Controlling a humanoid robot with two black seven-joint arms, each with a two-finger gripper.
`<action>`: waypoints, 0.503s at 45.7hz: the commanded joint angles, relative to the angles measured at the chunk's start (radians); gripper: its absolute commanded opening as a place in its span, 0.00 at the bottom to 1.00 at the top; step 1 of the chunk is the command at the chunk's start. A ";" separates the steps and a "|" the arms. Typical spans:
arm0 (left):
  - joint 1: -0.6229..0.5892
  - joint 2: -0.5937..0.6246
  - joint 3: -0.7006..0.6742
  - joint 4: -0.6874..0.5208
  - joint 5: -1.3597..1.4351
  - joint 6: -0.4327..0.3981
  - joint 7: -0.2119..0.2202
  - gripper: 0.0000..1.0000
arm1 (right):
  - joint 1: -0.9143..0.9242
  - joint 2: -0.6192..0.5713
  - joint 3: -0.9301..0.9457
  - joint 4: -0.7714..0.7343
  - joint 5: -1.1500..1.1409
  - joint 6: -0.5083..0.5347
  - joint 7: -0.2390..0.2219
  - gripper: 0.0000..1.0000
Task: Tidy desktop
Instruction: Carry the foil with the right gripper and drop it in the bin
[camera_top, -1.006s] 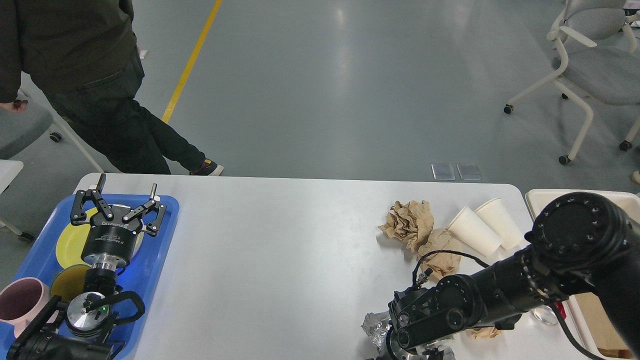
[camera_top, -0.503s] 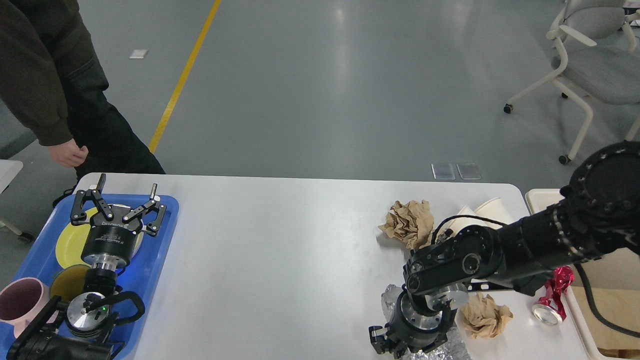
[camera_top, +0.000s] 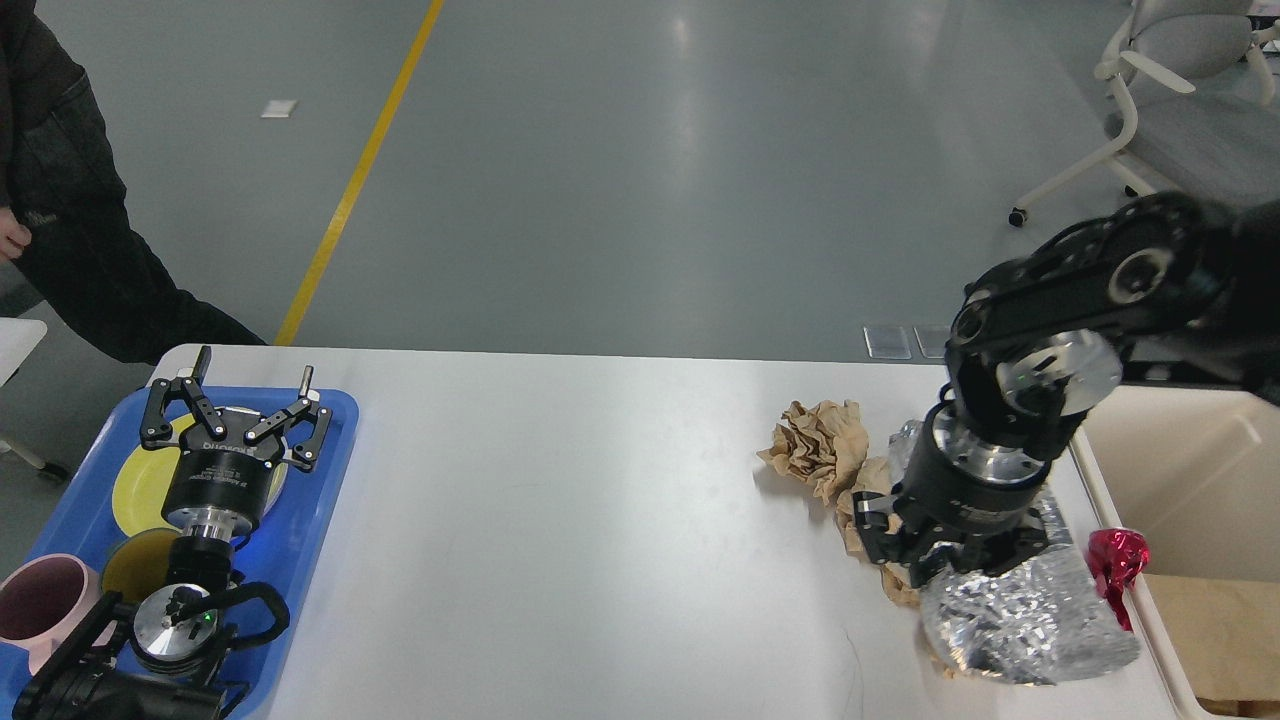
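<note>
Looking down: we see the desktop (camera_top: 560, 520), wide and white, filling the low half of the view.
Right gripper (camera_top: 950, 560): it points down at the right side of the desktop, and its fingers are clamped on the foil (camera_top: 1030, 620).
Foil: a big, shiny, crumpled silver lump, hanging from our right gripper just above the desktop's near right part.
Left gripper (camera_top: 240, 400): it hangs over the tray (camera_top: 320, 500) with its fingers spread wide, and it holds nothing.
Tray: blue, at the left end of the desktop.
Plate (camera_top: 135, 485): yellow, in the tray, partly hidden behind our left gripper.
Mug (camera_top: 40, 600): pink, in the near left corner of the tray.
Brown paper (camera_top: 818, 445): a crumpled ball on the desktop, just left of our right gripper. More brown paper peeks out under the gripper and the foil.
Red can (camera_top: 1115, 560): crushed, near the desktop's right edge, just beside the foil.
Bin (camera_top: 1200, 460): cream colour, right of the desktop, with brown paper inside.
Person (camera_top: 70, 260): in dark clothes, standing on the floor past the far left corner.
Chair (camera_top: 1180, 110): white and grey, far off at the top right.
</note>
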 joint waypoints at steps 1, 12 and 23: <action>0.000 0.001 0.000 0.000 0.000 0.001 0.000 0.96 | 0.217 -0.043 -0.166 0.050 0.025 0.082 0.045 0.00; 0.000 0.001 0.000 0.000 0.000 0.001 0.000 0.96 | 0.424 -0.024 -0.489 0.050 0.020 0.214 0.357 0.00; 0.000 -0.001 0.000 0.000 0.000 0.001 0.000 0.96 | 0.429 -0.037 -0.621 0.027 0.020 0.145 0.356 0.00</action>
